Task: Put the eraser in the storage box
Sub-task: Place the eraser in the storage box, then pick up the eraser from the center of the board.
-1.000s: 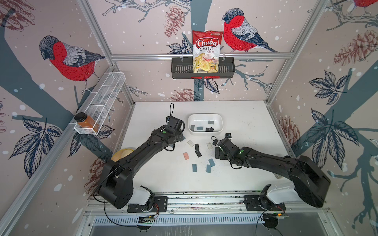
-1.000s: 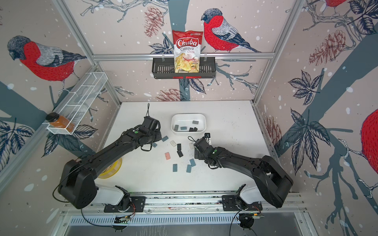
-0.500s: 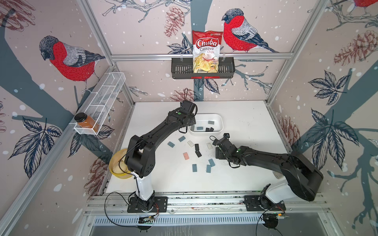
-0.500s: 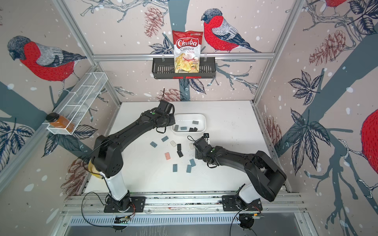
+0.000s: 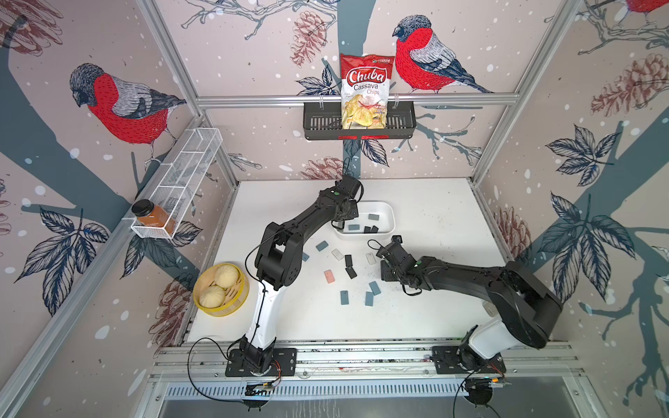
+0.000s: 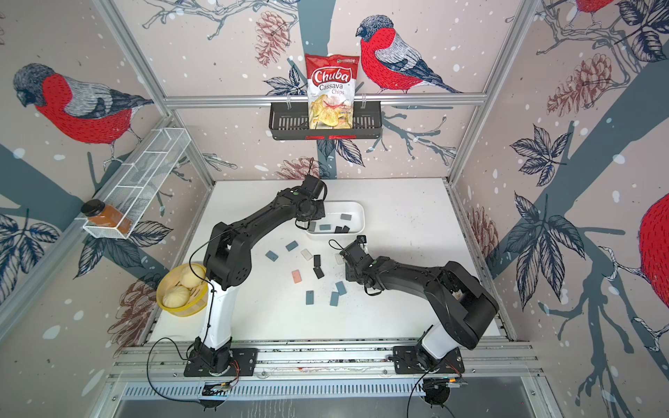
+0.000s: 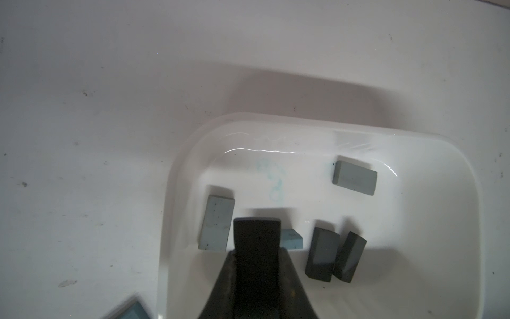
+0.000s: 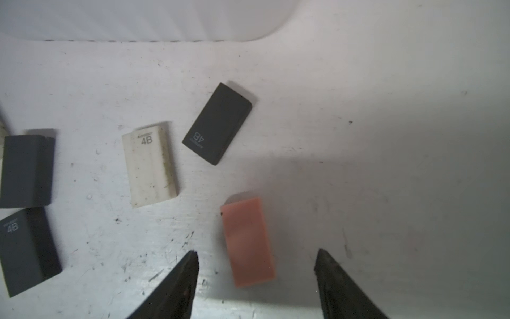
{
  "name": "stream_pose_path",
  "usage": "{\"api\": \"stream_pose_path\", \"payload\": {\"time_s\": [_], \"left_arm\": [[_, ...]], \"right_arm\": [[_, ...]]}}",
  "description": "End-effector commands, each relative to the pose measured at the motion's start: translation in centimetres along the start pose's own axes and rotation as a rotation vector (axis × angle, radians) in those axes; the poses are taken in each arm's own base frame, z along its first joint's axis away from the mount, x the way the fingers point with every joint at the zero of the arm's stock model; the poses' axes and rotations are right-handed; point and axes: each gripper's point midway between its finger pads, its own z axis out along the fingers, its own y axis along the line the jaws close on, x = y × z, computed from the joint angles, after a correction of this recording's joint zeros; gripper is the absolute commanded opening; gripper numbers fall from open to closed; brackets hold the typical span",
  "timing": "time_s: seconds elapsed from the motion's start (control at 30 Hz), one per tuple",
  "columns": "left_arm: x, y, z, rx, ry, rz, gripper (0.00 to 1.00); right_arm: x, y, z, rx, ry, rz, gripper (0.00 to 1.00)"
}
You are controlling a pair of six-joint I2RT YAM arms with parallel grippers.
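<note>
Noted right gripper [image 8: 257, 251] spread wide, pink eraser [image 8: 248, 241] lying untouched between its fingertips. Noted left gripper [image 7: 256, 223] closed on a dark eraser, directly above storage box [image 5: 393, 221], ahead of right gripper. Advise centring, closing across narrow sides, lifting clear first.

white storage box [image 5: 392, 221], pink eraser [image 8: 248, 241], black basket [image 5: 322, 123]

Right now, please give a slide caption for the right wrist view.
Open fingers flank the pink eraser lying flat on the white table.
</note>
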Motion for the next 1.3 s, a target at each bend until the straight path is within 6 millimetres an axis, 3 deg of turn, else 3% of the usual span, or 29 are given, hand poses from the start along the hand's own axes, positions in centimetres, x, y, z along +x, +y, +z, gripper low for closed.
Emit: {"api": "stream_pose_path", "payload": {"time_s": [0.0, 0.2, 0.63, 1.27], "left_arm": [[0.7, 0.1, 0.9, -0.011, 0.035, 0.013, 0.16], [1.5, 0.1, 3.0, -0.027, 0.079, 0.015, 0.19], [2.3, 0.4, 4.3, -0.042, 0.099, 0.024, 0.27], [1.0, -1.0, 2.5, -0.010, 0.069, 0.050, 0.83]], "right_arm": [[-0.1, 0.2, 0.0, -0.006, -0.001, -0.009, 0.66], [0.2, 0.3, 0.1, -0.015, 0.010, -0.016, 0.60], [0.8, 0.4, 0.9, -0.009, 0.033, -0.032, 0.55], [1.2, 0.4, 1.6, -0.009, 0.047, -0.035, 0.38]]}}
